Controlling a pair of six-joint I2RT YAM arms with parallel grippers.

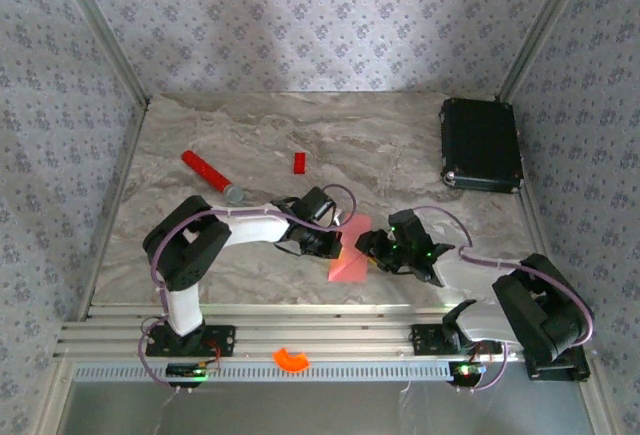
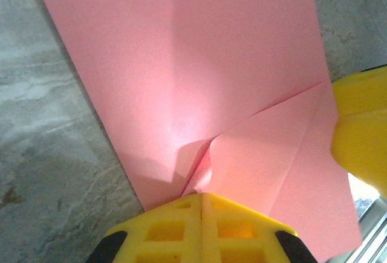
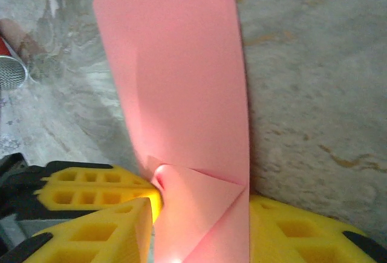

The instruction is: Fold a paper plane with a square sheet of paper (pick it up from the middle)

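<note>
The square sheet of paper (image 1: pixel 349 265) is a creased salmon-pink shape near the table's front middle, with corner flaps folded in at one end. My left gripper (image 1: pixel 334 240) is shut on the paper (image 2: pixel 199 75) at the fold point, its yellow fingers (image 2: pixel 181 227) pressed together. My right gripper (image 1: pixel 373 248) faces it from the right. In the right wrist view the folded end of the paper (image 3: pixel 181 94) lies between the right gripper's (image 3: pixel 199 220) spread fingers (image 3: pixel 290 233), which stand open along its two edges. The left gripper's fingers (image 3: pixel 91 184) meet the paper from the left.
A red stick with a grey tip (image 1: pixel 212 175) lies at the left back and a small red block (image 1: pixel 299 162) behind the grippers. A black case (image 1: pixel 481 145) sits at the back right. An orange piece (image 1: pixel 292 359) rests on the front rail.
</note>
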